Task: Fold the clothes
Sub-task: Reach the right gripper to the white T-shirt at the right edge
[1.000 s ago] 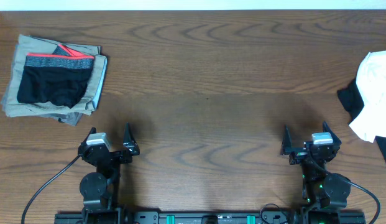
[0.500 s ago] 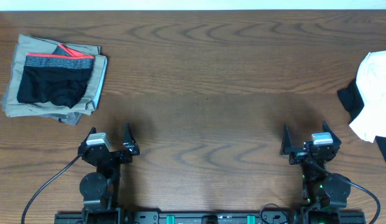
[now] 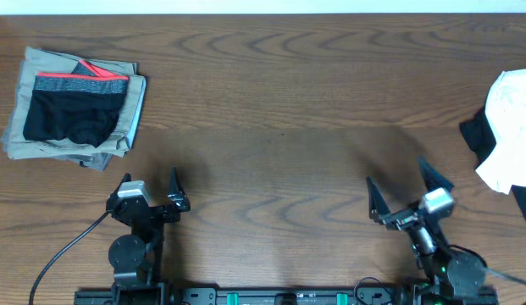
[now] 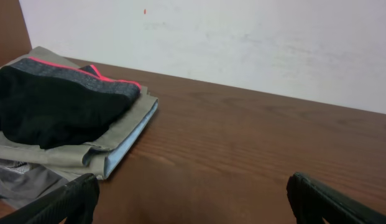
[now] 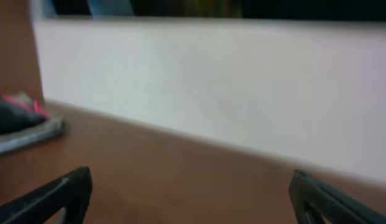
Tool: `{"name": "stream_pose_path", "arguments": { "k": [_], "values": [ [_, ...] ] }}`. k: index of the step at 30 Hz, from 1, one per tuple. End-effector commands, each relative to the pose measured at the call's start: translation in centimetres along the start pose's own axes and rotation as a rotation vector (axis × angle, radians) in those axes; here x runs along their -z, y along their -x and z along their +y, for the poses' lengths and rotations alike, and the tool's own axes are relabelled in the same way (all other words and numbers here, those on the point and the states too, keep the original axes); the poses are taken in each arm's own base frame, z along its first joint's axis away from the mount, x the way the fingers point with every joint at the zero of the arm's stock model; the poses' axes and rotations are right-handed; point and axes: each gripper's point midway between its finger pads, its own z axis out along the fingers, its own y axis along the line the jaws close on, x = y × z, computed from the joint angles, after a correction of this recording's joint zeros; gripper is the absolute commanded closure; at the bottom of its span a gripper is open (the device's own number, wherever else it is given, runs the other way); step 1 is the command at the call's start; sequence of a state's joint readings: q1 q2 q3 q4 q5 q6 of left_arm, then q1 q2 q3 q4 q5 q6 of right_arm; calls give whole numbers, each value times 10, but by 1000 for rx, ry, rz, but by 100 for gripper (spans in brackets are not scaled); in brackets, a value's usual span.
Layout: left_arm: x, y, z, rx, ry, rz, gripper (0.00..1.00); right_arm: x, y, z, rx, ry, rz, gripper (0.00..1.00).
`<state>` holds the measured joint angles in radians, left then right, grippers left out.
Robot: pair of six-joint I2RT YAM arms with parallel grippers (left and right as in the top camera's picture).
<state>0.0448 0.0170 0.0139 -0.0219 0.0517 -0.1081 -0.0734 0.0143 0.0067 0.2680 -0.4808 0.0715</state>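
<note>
Jaws first, overhead: we see the left gripper [image 3: 150, 182] spread wide with nothing between its fingers. The right gripper [image 3: 396, 174] is likewise wide and empty, angled toward the table's [image 3: 279, 102] left half. Both sit near the front edge. The clothes lie at the far right edge: white T-shirt [image 3: 510, 127] crumpled, black garment [image 3: 474, 135] against its left side, both partly cut off by the frame and well apart from either gripper. Folded stack [image 3: 72, 106] at far left: khaki pieces with black shorts on top.

Left wrist: fingers [image 4: 62, 202] apart, bare wood between them, stack ahead on the left. No task clothes in view.

Right wrist: blurred. Fingers [image 5: 56, 194] apart, nothing held, stack faint at far left. T-shirt not in view.

Our read: the right-hand pile isn't started. The shirt is still bunched and nothing is grasped. Left to do: reach over, drag the shirt to centre, flatten, fold, then the black piece.
</note>
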Motion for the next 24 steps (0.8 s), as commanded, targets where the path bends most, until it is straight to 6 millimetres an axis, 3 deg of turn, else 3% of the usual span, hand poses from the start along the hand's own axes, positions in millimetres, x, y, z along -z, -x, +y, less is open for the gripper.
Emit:
{"name": "stream_pose_path", "arguments": {
  "k": [1,8,12,18,24],
  "values": [
    [0,-15,7,-2,29,53,2,2,25,0,0,-3,-87,1],
    [0,-15,7,-2,29,53,2,-3,89,-33,136,-201,-128,1],
    [0,-15,7,-2,29,53,2,-22,105,-63,152,-317,0,1],
    [0,-15,7,-2,29,53,2,-49,74,-157,145,-672,435,1],
    [0,-15,7,-2,29,53,2,-66,41,-240,49,-788,780,1]
  ]
}}
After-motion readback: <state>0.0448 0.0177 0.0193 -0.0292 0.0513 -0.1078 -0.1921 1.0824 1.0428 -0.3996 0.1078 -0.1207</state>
